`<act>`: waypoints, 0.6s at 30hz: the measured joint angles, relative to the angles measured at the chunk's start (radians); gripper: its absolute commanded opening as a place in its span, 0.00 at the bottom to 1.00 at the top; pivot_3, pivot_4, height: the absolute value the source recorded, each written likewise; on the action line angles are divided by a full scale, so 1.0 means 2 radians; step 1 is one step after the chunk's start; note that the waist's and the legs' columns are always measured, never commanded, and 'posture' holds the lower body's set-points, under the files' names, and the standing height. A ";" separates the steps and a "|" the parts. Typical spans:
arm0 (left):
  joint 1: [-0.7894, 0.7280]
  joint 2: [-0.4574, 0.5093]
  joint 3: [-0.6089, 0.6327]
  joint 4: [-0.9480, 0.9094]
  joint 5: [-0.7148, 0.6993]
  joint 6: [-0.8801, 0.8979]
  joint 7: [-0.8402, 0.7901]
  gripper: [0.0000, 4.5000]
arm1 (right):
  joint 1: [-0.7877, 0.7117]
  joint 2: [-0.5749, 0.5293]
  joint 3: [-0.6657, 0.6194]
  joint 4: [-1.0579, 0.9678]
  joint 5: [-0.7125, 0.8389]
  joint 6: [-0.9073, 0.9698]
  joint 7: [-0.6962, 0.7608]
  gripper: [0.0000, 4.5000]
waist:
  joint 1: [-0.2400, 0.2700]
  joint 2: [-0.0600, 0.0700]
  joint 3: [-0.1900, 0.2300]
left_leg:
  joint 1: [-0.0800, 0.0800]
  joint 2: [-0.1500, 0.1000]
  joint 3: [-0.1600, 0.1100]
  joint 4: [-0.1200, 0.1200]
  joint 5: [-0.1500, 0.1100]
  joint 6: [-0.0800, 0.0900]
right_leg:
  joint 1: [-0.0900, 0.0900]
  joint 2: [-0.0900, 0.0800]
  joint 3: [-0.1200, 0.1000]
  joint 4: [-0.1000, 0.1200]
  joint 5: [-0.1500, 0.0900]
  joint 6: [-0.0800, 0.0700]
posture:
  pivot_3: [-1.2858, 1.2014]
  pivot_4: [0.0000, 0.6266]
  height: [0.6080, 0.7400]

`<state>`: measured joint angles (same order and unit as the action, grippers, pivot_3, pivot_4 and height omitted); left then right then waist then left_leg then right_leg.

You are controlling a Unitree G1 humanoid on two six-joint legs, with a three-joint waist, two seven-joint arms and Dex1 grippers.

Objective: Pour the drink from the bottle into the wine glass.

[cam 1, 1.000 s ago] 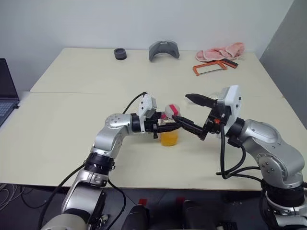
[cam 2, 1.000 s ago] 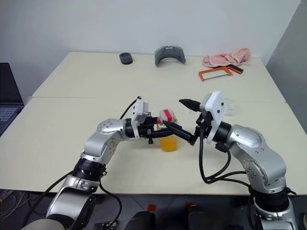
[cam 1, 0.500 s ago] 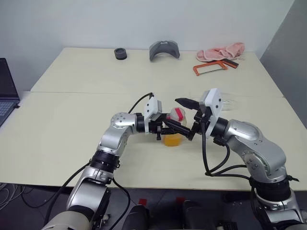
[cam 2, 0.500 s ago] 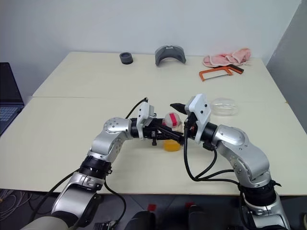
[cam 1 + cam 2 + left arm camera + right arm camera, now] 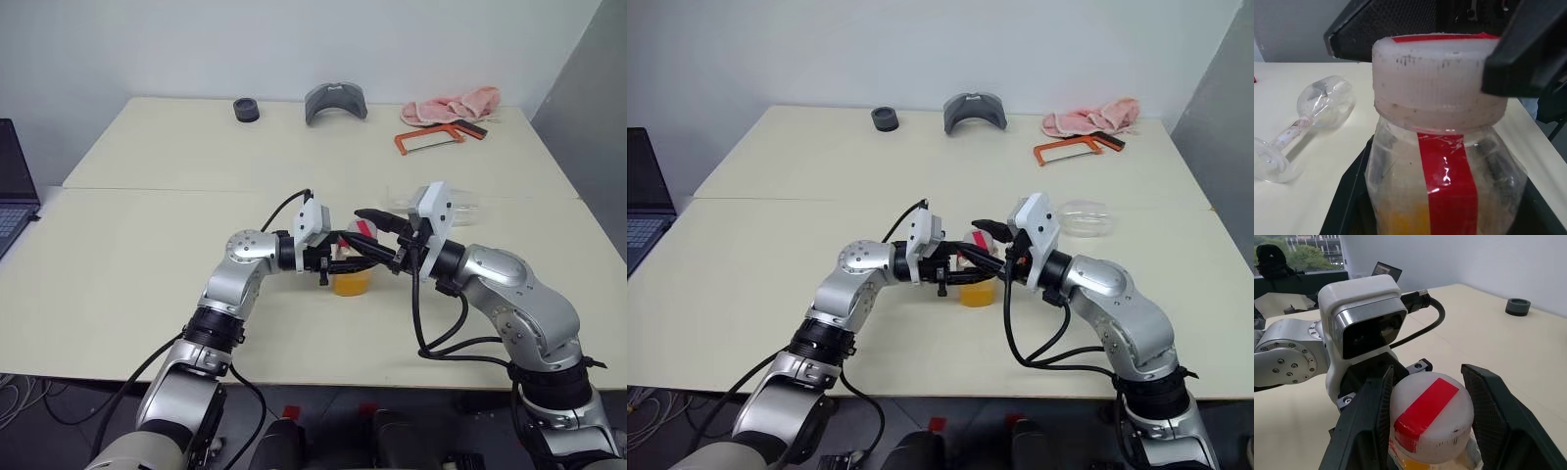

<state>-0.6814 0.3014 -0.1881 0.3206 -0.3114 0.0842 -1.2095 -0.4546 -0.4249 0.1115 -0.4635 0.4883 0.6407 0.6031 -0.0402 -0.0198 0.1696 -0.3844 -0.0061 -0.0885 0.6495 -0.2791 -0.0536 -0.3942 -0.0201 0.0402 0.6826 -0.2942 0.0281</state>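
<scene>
On the cream table (image 5: 147,245) stands the bottle (image 5: 349,278), clear plastic with a red stripe and the orange drink (image 5: 1400,220) in its lower part. My left gripper (image 5: 343,262) is shut on its body from the left side. The bottle's white cap (image 5: 1430,418) carries a strip of red tape. My right gripper (image 5: 362,233) comes in level from the right and is closing on that cap, its fingers (image 5: 1364,431) at both sides. The wine glass (image 5: 1085,217) lies on its side on the table behind my right wrist, empty, and shows as the wine glass (image 5: 1322,100) in the left wrist view.
Along the far edge lie a small black ring (image 5: 245,110), a grey curved piece (image 5: 335,101), a pink cloth (image 5: 451,106) and an orange-framed saw (image 5: 429,139). A laptop (image 5: 12,186) sits at the left edge. A cable loops under my right arm.
My right gripper moved left to the bottle and its wide-open fingers closed in on the cap. The left gripper kept its hold on the bottle and shifted slightly right with it.
</scene>
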 measured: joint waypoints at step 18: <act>-0.012 0.006 -0.020 -0.017 0.010 0.004 -0.041 0.40 | -0.159 -0.112 0.058 0.207 -0.022 -0.149 0.326 0.64 | -0.003 0.000 0.000 | -0.001 0.001 0.000 0.002 0.000 0.000 | 0.000 -0.001 0.000 0.000 0.000 0.000 | 0.52 0.24 1.00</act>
<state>-0.7063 0.3128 -0.2274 0.2860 -0.2907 0.0912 -1.2915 -0.7730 -0.6490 0.2267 -0.0498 0.4441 0.3421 1.2549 -0.0471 -0.0197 0.1698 -0.3866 -0.0041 -0.0884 0.6536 -0.2790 -0.0538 -0.3938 -0.0229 0.0392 0.6823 -0.2941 0.0282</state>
